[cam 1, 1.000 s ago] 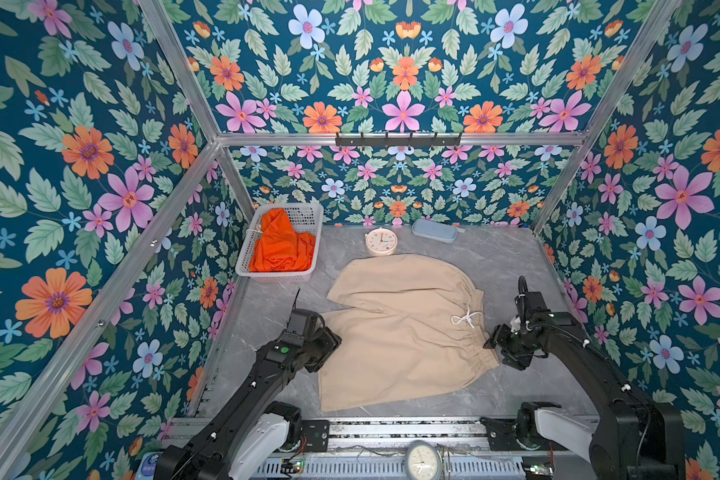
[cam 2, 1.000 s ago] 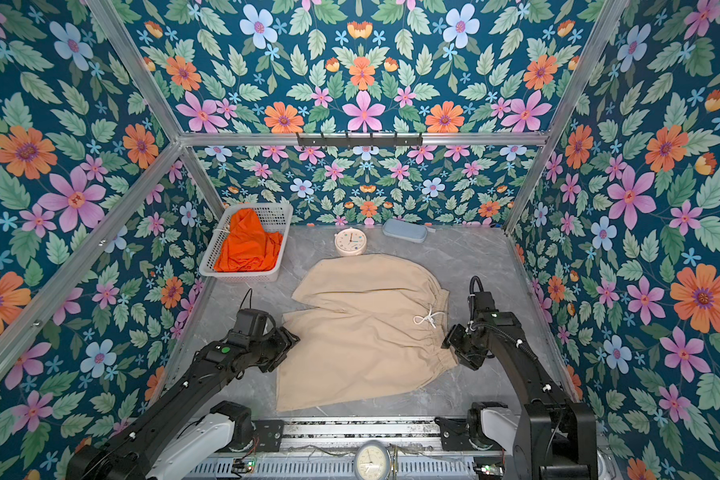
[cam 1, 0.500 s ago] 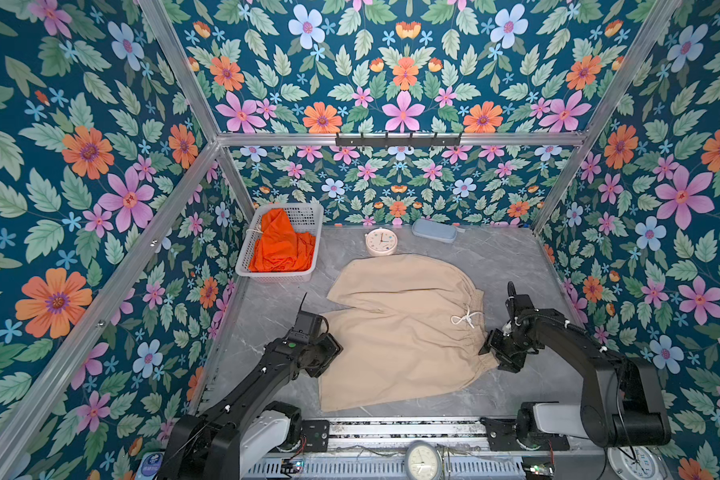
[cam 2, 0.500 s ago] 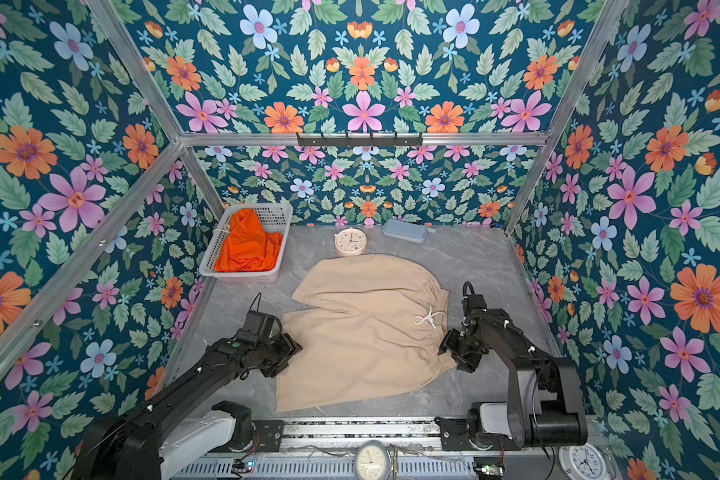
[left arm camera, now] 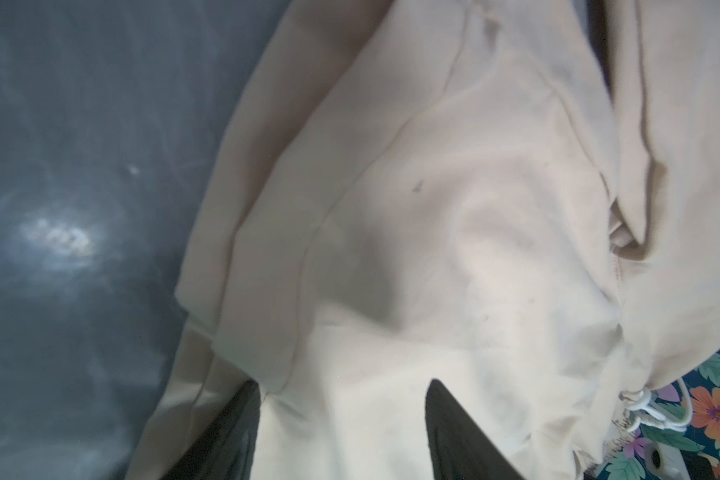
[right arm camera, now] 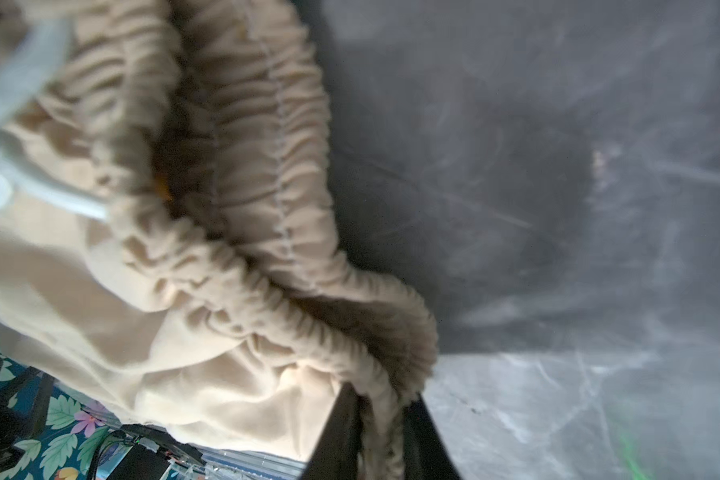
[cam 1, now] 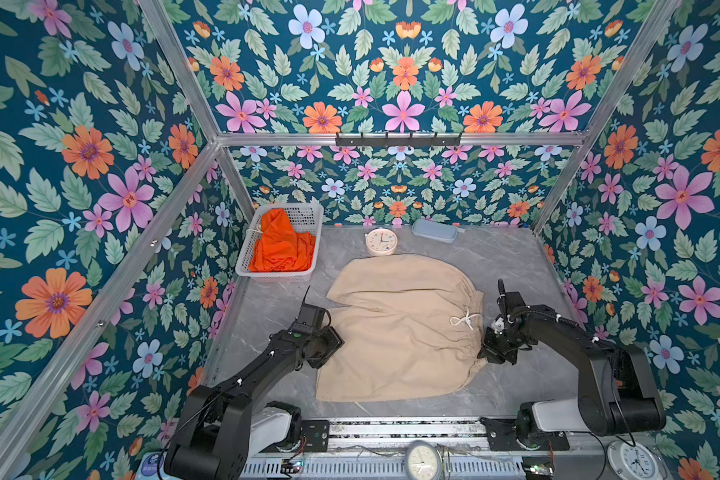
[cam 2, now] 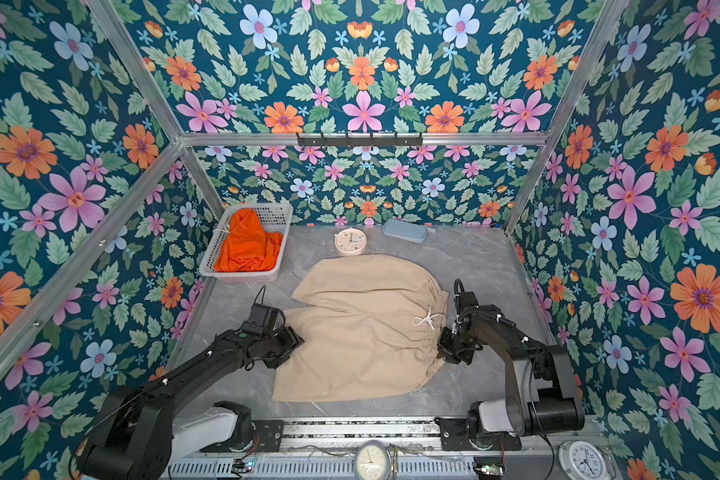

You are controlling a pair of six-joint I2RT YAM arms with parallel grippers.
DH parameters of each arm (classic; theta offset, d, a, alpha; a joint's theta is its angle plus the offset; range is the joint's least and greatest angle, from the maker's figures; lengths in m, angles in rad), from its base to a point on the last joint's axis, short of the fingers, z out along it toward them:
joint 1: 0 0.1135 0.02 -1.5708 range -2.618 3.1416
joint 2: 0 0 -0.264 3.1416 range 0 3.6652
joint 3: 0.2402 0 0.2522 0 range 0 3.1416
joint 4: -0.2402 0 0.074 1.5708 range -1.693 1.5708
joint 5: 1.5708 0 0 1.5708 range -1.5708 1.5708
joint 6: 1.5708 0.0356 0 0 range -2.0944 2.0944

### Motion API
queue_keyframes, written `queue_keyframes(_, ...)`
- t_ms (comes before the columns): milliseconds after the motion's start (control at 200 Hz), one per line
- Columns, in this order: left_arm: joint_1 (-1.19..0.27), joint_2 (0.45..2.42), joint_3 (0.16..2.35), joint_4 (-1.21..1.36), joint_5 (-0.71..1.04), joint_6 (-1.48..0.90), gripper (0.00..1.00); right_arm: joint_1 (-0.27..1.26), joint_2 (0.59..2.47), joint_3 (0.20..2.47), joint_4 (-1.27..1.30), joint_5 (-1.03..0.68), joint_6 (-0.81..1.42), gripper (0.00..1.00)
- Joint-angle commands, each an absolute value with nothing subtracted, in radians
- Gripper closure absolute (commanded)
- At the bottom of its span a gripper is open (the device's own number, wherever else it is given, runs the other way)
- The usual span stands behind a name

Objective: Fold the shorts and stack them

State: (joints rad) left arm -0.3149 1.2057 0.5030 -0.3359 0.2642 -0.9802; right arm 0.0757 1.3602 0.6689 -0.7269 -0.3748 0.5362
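Observation:
The beige shorts (cam 1: 395, 332) (cam 2: 356, 336) lie spread on the grey table in both top views, gathered waistband to the right with a white drawstring (cam 1: 464, 320). The orange shorts (cam 1: 281, 249) (cam 2: 246, 247) sit bunched in a white basket. My left gripper (cam 1: 332, 347) (left arm camera: 344, 382) is open at the left leg hem, and beige cloth fills the gap between its black fingers (left arm camera: 454, 432). My right gripper (cam 1: 485, 353) (right arm camera: 381, 399) is shut on the near end of the waistband (right arm camera: 267, 208), which bunches up between its fingers.
The white basket (cam 1: 313, 216) stands at the back left by the wall. A round clock (cam 1: 381, 242) and a blue-grey case (cam 1: 433, 230) lie along the back wall, the clock just behind the shorts. Floral walls close in on three sides. Two more clocks (cam 1: 422, 459) sit on the front rail.
My right gripper slid in to the near end of the waistband and shut on it. My left gripper edged in onto the leg hem and stayed open.

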Motion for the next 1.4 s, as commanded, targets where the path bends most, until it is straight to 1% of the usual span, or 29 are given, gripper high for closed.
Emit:
queue_keyframes(0, -0.308, 1.254, 0.523, -0.333, 0.233, -0.920, 0.35, 0.077, 1.313, 0.638, -0.693, -0.387, 0.605, 0.93)
queue_keyframes(50, -0.299, 1.276, 0.532, -0.330, 0.233, -0.905, 0.35, 0.077, 1.295, 0.617, -0.663, -0.410, 0.633, 0.95)
queue_keyframes(150, -0.277, 1.327, 0.554, -0.304, 0.229, -0.870, 0.35, 0.078, 1.257, 0.571, -0.599, -0.449, 0.695, 0.96)
queue_keyframes(300, -0.241, 1.421, 0.631, -0.304, 0.243, -0.800, 0.35, 0.115, 1.191, 0.542, -0.553, -0.410, 0.772, 0.96)
queue_keyframes(370, -0.237, 1.424, 0.672, -0.334, 0.253, -0.785, 0.34, 0.133, 1.178, 0.543, -0.533, -0.409, 0.798, 0.96)
queue_keyframes(545, -0.236, 1.296, 0.700, -0.473, 0.235, -0.827, 0.34, 0.150, 1.153, 0.542, -0.524, -0.399, 0.815, 0.95)
queue_keyframes(695, -0.235, 1.132, 0.657, -0.595, 0.223, -1.002, 0.39, 0.157, 1.158, 0.543, -0.521, -0.405, 0.808, 0.95)
queue_keyframes(825, -0.232, 1.035, 0.638, -0.692, 0.195, -1.125, 0.39, 0.159, 1.158, 0.544, -0.513, -0.410, 0.806, 0.94)
queue_keyframes(895, -0.232, 1.011, 0.625, -0.739, 0.200, -1.195, 0.39, 0.160, 1.159, 0.545, -0.513, -0.410, 0.803, 0.94)
queue_keyframes(1045, -0.231, 0.991, 0.561, -0.822, 0.285, -1.326, 0.41, 0.162, 1.159, 0.546, -0.502, -0.413, 0.801, 0.94)
queue_keyframes(1155, -0.232, 0.955, 0.509, -0.861, 0.309, -1.412, 0.42, 0.163, 1.159, 0.551, -0.497, -0.413, 0.802, 0.94)
queue_keyframes(1270, -0.232, 0.918, 0.489, -0.920, 0.294, -1.448, 0.42, 0.166, 1.159, 0.560, -0.498, -0.410, 0.800, 0.94)
queue_keyframes(1395, -0.231, 0.922, 0.487, -0.957, 0.258, -1.437, 0.42, 0.166, 1.163, 0.562, -0.495, -0.405, 0.798, 0.93)
